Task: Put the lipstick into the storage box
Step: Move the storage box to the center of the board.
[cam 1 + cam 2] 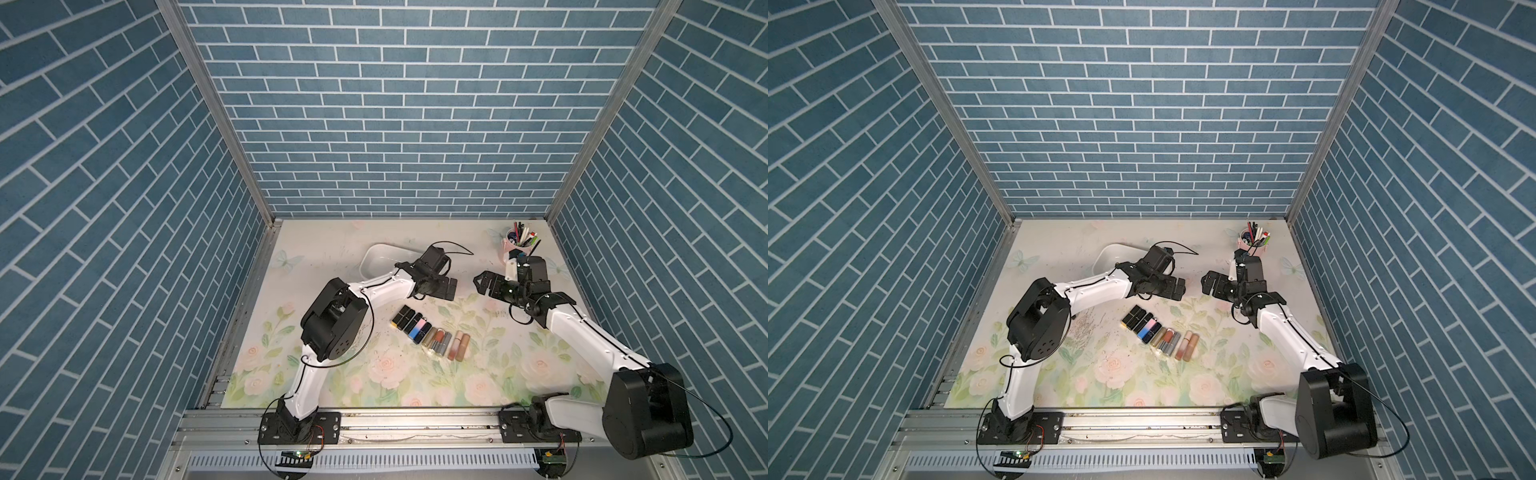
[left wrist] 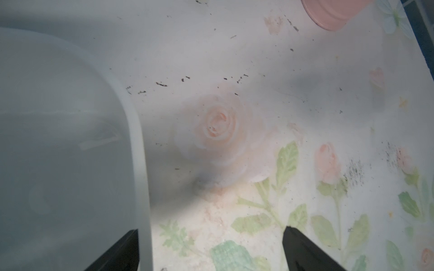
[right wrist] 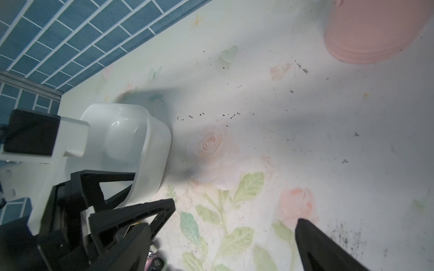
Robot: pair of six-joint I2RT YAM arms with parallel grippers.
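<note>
Several lipsticks (image 1: 428, 337) (image 1: 1158, 332) lie side by side in a slanted row mid-table: black, blue-pink, gold, grey and rose tubes. Two caps of that row (image 3: 155, 261) show in the right wrist view. The white storage box (image 1: 376, 259) (image 1: 1106, 257) stands behind them, partly covered by my left arm; its rounded rim (image 2: 138, 140) (image 3: 150, 140) looks empty inside. My left gripper (image 1: 446, 289) (image 1: 1177, 288) (image 2: 211, 232) hovers open beside the box's corner, holding nothing. My right gripper (image 1: 481, 283) (image 1: 1207, 284) (image 3: 223, 225) faces it, open and empty over the floral mat.
A pink pen cup (image 1: 517, 246) (image 1: 1252, 245) (image 2: 328, 14) (image 3: 366, 35) full of pens stands at the back right, just behind my right wrist. Blue brick walls close three sides. The left arm's fingers (image 3: 141, 213) sit close to my right gripper.
</note>
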